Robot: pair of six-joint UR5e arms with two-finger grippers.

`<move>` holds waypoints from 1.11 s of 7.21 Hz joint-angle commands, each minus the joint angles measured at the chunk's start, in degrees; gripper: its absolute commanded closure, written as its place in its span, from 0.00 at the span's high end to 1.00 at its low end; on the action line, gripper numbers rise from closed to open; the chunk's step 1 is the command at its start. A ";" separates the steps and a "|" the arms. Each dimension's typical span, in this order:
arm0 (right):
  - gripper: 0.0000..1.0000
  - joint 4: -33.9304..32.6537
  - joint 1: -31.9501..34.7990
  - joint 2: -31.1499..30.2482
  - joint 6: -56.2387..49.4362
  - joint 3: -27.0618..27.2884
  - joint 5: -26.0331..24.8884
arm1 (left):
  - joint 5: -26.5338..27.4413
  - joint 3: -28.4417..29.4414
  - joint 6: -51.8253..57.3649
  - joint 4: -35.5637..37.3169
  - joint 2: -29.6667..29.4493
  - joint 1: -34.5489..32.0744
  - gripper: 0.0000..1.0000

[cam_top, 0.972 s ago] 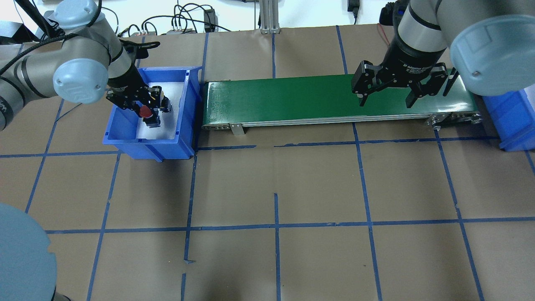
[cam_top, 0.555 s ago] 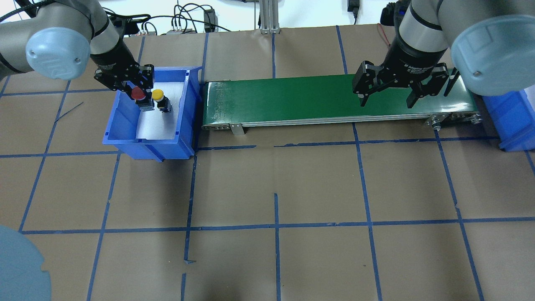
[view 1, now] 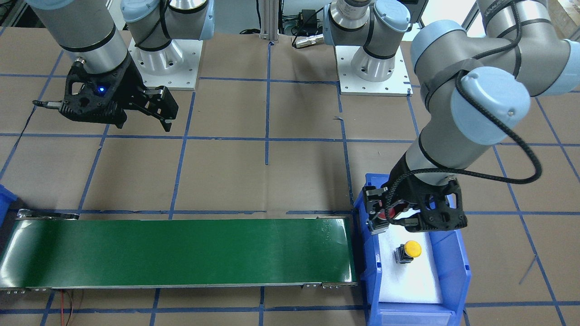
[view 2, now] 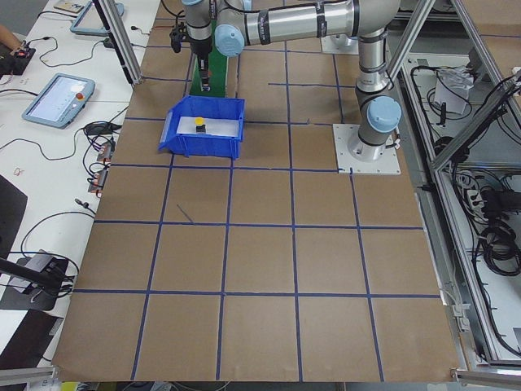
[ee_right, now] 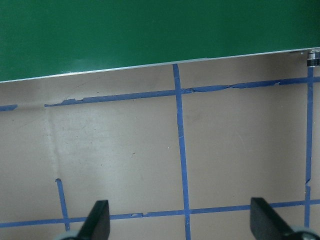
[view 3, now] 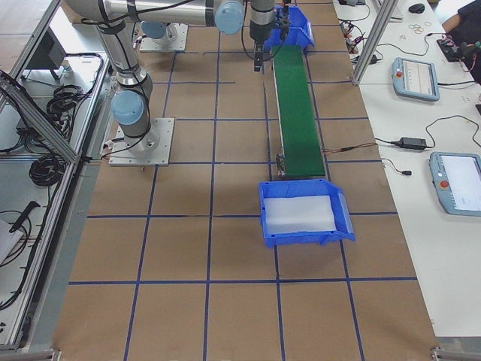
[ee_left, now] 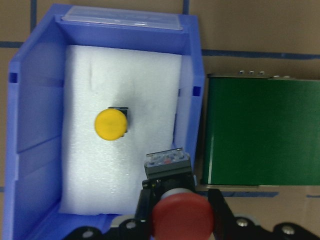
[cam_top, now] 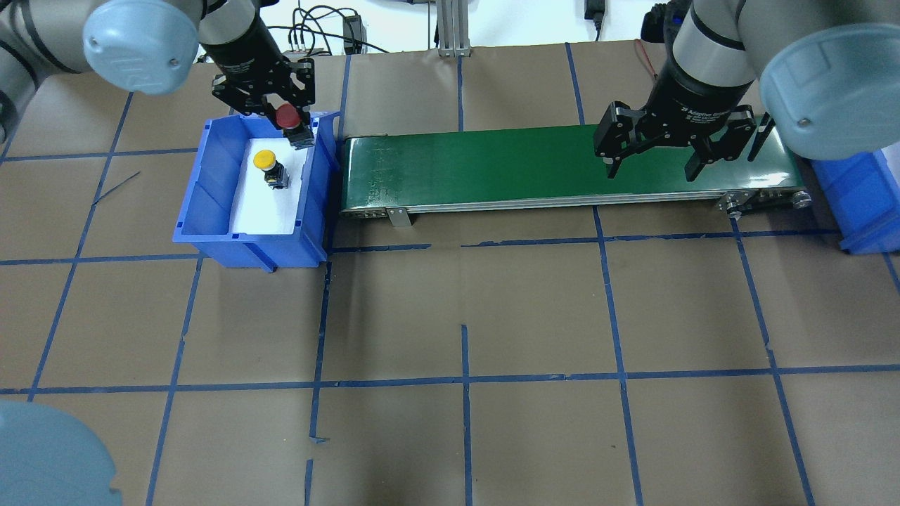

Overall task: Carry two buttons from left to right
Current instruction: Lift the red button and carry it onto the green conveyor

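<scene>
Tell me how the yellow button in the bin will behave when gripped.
Yellow button: likely rigid, a hard-looking cap on a blocky body. Its cap looks wider than the body, so a nudge may tip it. The white foam beneath probably keeps it from sliding.

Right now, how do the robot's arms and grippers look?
The left arm and right arm are silver-grey tubes with pale blue joint caps. A black cable runs along the left arm. The left gripper and right gripper are black, two-fingered; white lettering marks the right wrist.
</scene>
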 commanded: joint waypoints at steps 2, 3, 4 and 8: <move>1.00 -0.28 0.24 -0.09 0.46 -0.57 -0.10 | -2.50 0.97 -0.27 7.40 -9.00 -4.94 0.24; 1.00 -0.54 0.24 0.00 0.28 -0.49 -0.01 | -2.33 1.77 3.83 7.41 -10.07 -4.95 0.25; 1.00 -0.89 0.24 0.00 0.11 -0.48 0.07 | -2.24 1.86 5.00 7.41 -10.26 -4.95 0.25; 1.00 -0.81 0.24 0.09 0.02 -0.13 -0.01 | -2.06 1.07 4.85 7.41 -10.79 -4.95 0.65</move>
